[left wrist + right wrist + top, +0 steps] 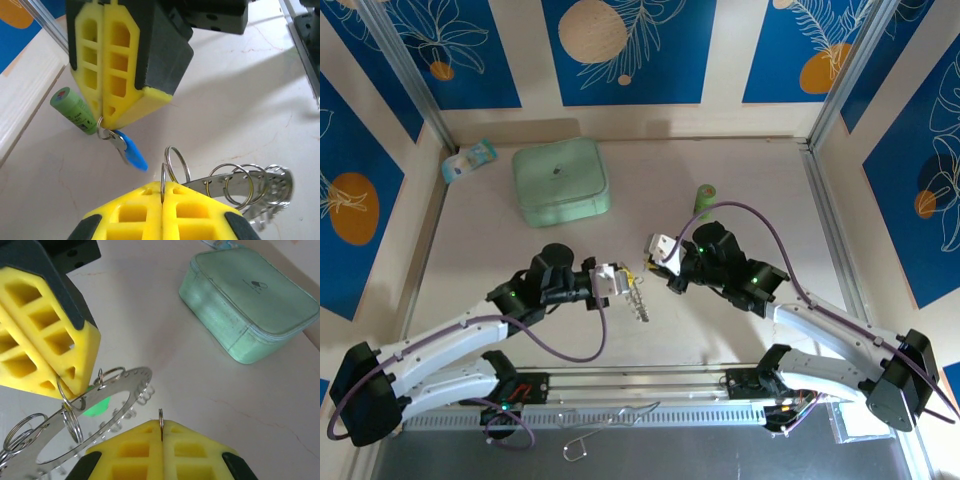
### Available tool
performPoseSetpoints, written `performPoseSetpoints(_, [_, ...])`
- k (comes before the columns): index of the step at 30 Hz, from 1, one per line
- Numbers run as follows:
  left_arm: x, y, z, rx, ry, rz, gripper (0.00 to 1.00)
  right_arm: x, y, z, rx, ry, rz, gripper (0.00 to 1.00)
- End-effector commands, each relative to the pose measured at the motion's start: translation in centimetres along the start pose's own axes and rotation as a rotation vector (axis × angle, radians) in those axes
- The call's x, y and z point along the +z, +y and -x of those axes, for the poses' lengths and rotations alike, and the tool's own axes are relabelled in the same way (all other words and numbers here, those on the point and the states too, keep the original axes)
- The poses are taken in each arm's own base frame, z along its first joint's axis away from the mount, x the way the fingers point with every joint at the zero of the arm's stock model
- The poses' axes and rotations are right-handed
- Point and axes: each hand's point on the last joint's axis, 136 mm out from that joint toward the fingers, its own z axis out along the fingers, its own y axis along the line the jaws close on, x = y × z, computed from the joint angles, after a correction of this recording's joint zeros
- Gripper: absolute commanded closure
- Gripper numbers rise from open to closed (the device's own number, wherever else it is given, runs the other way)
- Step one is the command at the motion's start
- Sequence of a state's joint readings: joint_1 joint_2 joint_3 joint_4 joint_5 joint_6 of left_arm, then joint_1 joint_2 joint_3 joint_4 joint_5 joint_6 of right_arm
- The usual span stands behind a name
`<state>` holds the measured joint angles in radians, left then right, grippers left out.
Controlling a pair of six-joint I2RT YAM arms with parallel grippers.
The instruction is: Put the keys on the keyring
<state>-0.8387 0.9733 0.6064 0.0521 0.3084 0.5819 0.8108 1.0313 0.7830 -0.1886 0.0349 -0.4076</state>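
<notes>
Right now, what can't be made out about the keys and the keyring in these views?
1. Green key: right wrist view, just a green patch behind the keyring, which hides its shaft.
2. Keyring: same view, cut off at the lower left edge and partly behind the right gripper.
3. Blue key: left wrist view, shaft small and blurred, teeth unreadable.
4. Top view: beside the left gripper, the keys are too small to tell apart.

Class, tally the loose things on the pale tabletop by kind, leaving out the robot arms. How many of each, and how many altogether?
Small silvery keys with plastic heads: 2 (blue-headed key, green-headed key)
Pale silvery beaded keyring: 1
Mint-green square case: 1
Green cylinder: 1
Teal-and-white packet: 1
Total: 6
</notes>
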Motion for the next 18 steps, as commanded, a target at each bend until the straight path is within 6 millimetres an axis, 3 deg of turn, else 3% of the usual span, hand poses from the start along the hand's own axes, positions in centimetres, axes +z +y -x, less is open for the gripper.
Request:
performPoseSetpoints(1, [-0.4, 1.8, 2.2, 0.074, -0.067, 0.081, 1.0, 0.0, 1.4, 1.1, -0.049, -0.025, 0.08, 1.0])
performPoseSetpoints(7, [-0.3, 2.5, 2.5, -0.038, -0.072, 0.101, 1.0, -0.5, 4.1, 0.1, -0.047, 0.014, 0.202, 1.0])
performPoseSetpoints(12, [0.2, 2.6, 2.2, -0.101, -0.041, 0.09, 1.0, -1.4, 5.6, 1.3, -0.039, -0.045, 0.278, 1.0])
performPoseSetpoints(15, [0.3, 2.7, 2.2, -0.132, -0.034, 0.087, 1.0, -1.1, 4.9, 1.1, -0.048, -0.04, 0.235, 1.0])
performPoseSetpoints(18, [0.3, 2.9, 2.5, -0.172, -0.035, 0.083, 1.0, -0.2, 1.9, 0.5, -0.039, 0.002, 0.067, 1.0])
